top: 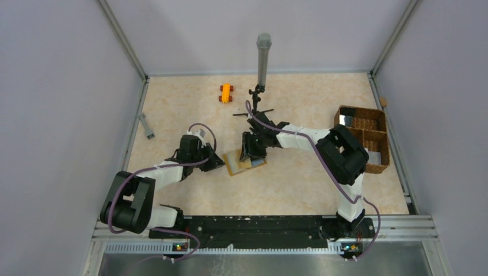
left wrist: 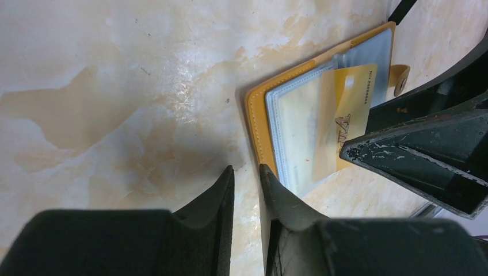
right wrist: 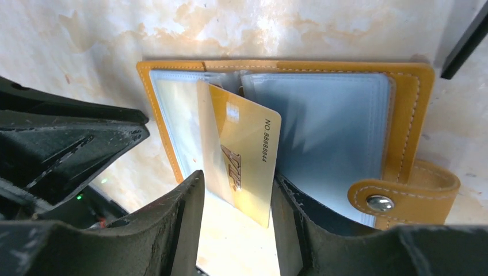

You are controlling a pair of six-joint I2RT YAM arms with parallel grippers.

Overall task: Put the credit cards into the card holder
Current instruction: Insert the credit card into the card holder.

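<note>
so the card holder (right wrist: 403, 103) lies flat and open about mid-table, a bit toward the near edge, long axis running roughly left edge to right edge; mustard leather with pale stitching, clear plastic sleeves inside, metal snap tab (right wrist: 380, 202) on the end away from the left gripper (left wrist: 246, 172); that one sits just beside the wallet's left end, fingers nearly together, holding nothing; the right gripper (right wrist: 237, 195) looks to push a glossy gold credit card (right wrist: 244, 149) by its outer long edge, card crosswise to the wallet, tilted, partly under a sleeve; woven wicker basket (top: 377, 123) at the right edge; blocky orange toy car (top: 226, 92) near the far edge
</note>
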